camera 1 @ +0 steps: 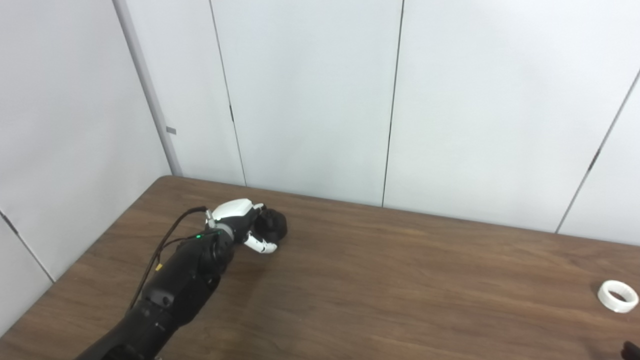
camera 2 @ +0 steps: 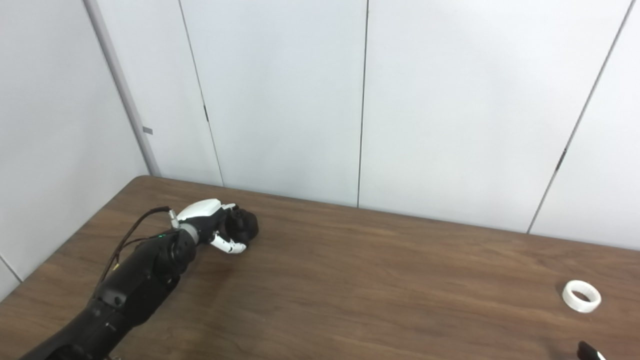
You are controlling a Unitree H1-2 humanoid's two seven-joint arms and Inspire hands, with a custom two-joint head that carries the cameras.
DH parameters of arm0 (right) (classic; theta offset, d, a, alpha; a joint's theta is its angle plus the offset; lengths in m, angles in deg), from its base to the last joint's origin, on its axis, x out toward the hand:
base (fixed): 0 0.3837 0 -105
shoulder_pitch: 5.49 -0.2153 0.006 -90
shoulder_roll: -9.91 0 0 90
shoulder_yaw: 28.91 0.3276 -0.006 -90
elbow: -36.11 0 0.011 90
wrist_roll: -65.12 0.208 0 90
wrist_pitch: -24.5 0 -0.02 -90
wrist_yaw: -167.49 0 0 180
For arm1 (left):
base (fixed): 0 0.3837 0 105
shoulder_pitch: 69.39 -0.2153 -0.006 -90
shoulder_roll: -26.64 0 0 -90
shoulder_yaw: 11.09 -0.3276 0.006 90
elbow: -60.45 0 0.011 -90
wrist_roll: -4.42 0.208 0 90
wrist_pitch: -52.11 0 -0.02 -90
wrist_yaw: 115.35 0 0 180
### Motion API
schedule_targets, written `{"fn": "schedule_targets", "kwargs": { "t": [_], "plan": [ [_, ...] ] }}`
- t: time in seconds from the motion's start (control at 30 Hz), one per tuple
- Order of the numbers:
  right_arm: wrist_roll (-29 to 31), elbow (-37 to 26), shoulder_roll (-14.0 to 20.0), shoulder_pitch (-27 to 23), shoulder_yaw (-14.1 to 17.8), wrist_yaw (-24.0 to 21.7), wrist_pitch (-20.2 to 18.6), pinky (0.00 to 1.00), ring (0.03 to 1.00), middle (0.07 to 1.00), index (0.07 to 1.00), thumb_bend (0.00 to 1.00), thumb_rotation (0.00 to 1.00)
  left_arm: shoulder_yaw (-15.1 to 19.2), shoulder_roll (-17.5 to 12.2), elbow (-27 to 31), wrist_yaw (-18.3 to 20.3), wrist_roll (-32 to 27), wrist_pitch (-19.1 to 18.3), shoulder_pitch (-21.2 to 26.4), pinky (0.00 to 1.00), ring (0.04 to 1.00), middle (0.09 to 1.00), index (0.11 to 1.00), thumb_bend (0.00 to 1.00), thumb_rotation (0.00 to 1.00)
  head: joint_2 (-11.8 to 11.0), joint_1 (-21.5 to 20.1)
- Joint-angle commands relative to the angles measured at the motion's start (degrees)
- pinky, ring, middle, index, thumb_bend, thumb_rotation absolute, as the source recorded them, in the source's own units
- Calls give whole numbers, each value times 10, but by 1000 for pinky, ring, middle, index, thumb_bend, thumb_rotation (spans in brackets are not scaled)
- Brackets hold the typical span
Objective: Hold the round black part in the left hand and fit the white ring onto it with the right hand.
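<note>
The round black part (camera 1: 274, 225) rests on the brown table (camera 1: 400, 280) at the far left. My left hand (camera 1: 242, 225) reaches it from the near left; its fingers curl over the top and its white thumb (camera 1: 261, 245) presses along the near side, so the hand is shut on the part. The white ring (camera 1: 618, 296) lies flat on the table at the far right, on its own. Only a dark tip of my right hand (camera 2: 589, 351) shows at the bottom right corner, near the ring but apart from it; its fingers are out of sight.
White wall panels (camera 1: 310, 100) stand right behind the table's far edge and along its left side. A black cable (camera 1: 167, 237) loops off my left forearm. Bare wood lies between the black part and the ring.
</note>
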Motion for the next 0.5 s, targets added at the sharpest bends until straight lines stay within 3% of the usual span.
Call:
{"fn": "schedule_targets", "kwargs": {
  "t": [0.0,0.47],
  "plan": [
    [-4,2,8,-3,-1,-2,-2,1000,1000,1000,988,926,436,8,-8,8,-1,13,-3,11,1000,1000,1000,1000,1000,302,0,1],
    [-8,-6,10,4,1,-1,1,1000,1000,1000,987,926,447,1,9,-36,-48,-17,16,5,1000,1000,1000,976,1000,259,6,-1]
  ]
}}
